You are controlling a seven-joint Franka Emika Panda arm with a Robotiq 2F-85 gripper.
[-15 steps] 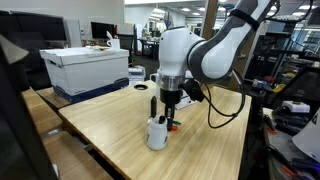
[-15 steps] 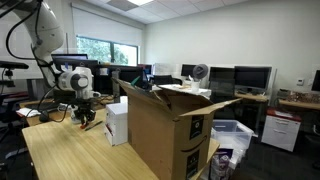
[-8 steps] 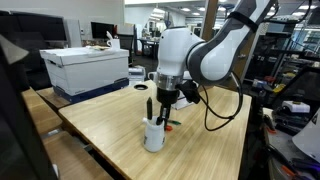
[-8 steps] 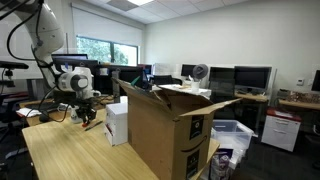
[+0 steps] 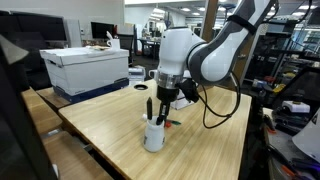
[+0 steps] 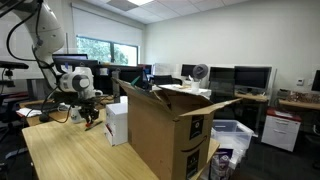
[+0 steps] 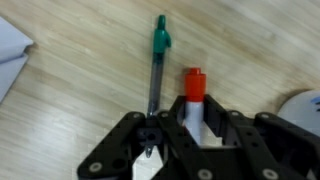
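Observation:
In the wrist view my gripper is shut on a marker with a red cap and a white body, which points away between the fingers. A green-capped pen lies on the wooden table just to the marker's left. The rim of a white cup shows at the right edge. In both exterior views the gripper hangs low over the table, just above and beside the white cup.
A white box with a white lid stands at the table's far left end. A large open cardboard box and a small white box stand close by. Desks with monitors fill the room behind.
The gripper has drifted a little to the left, closer to the white cup, with the marker still in it.

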